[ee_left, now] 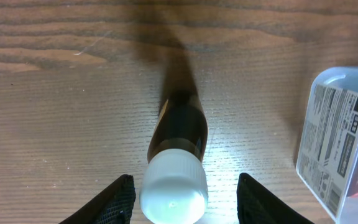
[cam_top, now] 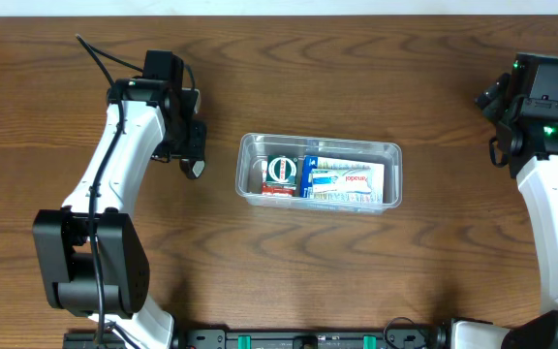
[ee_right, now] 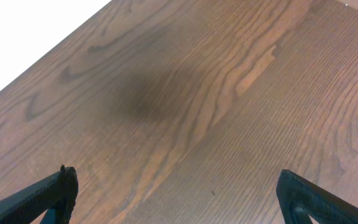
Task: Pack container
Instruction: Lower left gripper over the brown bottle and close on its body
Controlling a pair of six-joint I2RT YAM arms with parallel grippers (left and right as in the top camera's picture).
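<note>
The container (cam_top: 320,173) is a clear rectangular tub at the table's middle. It holds a toothpaste box, a blue box, a round green-and-white item and a small red item. Its left end shows in the left wrist view (ee_left: 344,134). A dark brown bottle (ee_left: 180,127) with a white cap (ee_left: 174,190) sits on the table left of the tub. My left gripper (ee_left: 185,200) is open with a finger on each side of the cap and a gap on both sides; it also shows overhead (cam_top: 194,155). My right gripper (ee_right: 178,193) is open and empty over bare wood at the far right (cam_top: 497,97).
The table is dark brown wood. The table's far edge runs close behind my right gripper, against a white background (ee_right: 23,37). The bottle's cap shows as a white spot overhead (cam_top: 198,170), a short way left of the tub.
</note>
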